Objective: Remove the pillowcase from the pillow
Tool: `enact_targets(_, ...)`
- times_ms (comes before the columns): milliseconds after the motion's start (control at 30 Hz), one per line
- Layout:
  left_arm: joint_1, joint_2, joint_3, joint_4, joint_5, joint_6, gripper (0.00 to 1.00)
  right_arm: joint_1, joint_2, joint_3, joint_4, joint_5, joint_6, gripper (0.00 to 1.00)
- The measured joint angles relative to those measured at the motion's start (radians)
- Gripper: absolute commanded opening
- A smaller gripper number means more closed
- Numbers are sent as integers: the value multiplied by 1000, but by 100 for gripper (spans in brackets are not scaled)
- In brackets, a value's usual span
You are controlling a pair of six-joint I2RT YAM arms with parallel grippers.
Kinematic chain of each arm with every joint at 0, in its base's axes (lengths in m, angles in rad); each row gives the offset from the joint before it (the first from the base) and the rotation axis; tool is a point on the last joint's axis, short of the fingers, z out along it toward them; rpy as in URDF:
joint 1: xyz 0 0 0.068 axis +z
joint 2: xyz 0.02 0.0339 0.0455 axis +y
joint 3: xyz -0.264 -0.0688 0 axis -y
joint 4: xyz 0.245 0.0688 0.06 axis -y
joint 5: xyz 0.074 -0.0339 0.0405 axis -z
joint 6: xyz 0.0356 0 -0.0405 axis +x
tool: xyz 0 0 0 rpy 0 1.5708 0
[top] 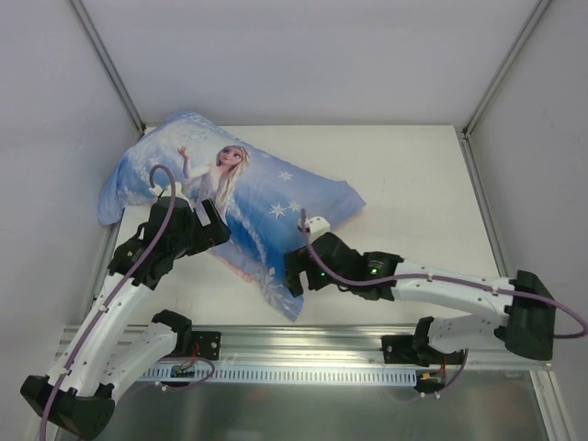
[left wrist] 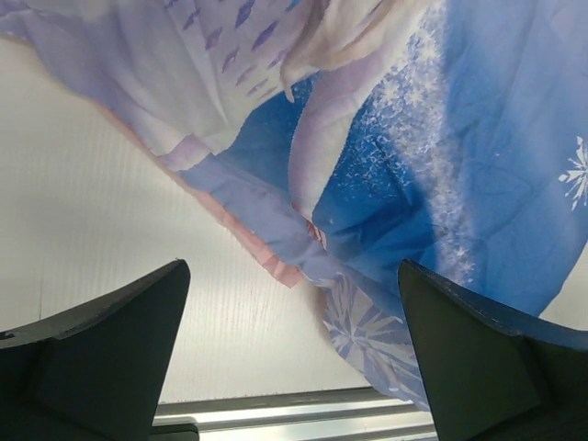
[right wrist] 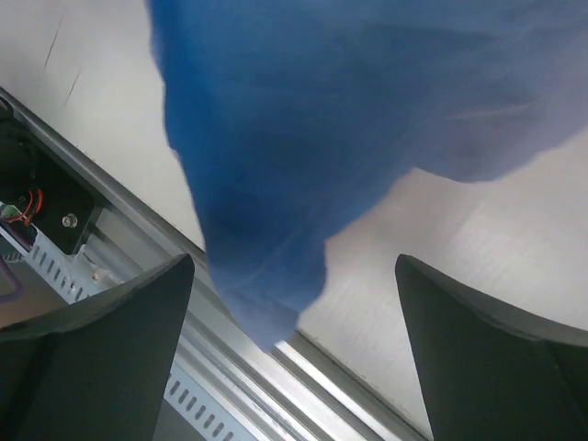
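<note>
The pillowcase (top: 248, 197) is blue with a printed figure and snowflakes, and it lies slanted across the left half of the table. It bulges at the far left and tapers to a flat corner near the front. The pillow is hidden inside it. My left gripper (top: 213, 220) hovers over the cover's near edge, open, with the pink-trimmed hem (left wrist: 266, 262) just ahead of its fingers (left wrist: 119, 340). My right gripper (top: 294, 271) stands open at the flat front corner (right wrist: 276, 184), which hangs between its fingers (right wrist: 478, 340) without being pinched.
The white table (top: 413, 184) stretches to the right of the cover. A metal rail (top: 312, 335) runs along the near edge. White walls and slanted frame posts (top: 106, 64) close in the back and sides.
</note>
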Motion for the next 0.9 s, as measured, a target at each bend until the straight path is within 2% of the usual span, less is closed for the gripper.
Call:
enact_targets(67,1,-3,29,-17,-16,0,99,52,120,47,32,10,8,100)
enact_targets(100,1,-5,38,-20,-19,0,99,68,170,66,51,10,12,84)
enact_targets(133,1,-9,46,-25,-21,0,99,78,214,86,61,14,13,72)
enact_targets(167,1,-13,51,-32,-24,0,99,82,253,101,73,18,17,52)
enact_targets(200,2,-18,54,-39,-28,0,99,82,285,115,80,26,24,13)
enact_targets(233,2,-23,56,-48,-33,0,99,80,306,123,84,32,28,1)
enact_targets(367,14,-38,68,-86,-48,2,99,48,296,124,64,70,55,1)
enact_targets(433,18,-45,76,-101,-67,2,99,0,219,96,54,87,55,1)
enact_targets(567,21,-50,88,-121,-97,3,99,-222,-98,-29,14,131,45,1)
enact_targets(700,21,-42,94,-130,-121,2,99,-463,-401,-102,-128,194,29,1)
enact_targets(800,21,-28,94,-132,-144,-3,99,-560,-504,-111,-256,236,28,1)
enact_targets(900,21,-16,93,-131,-165,-13,99,-628,-535,-128,-336,241,29,1)
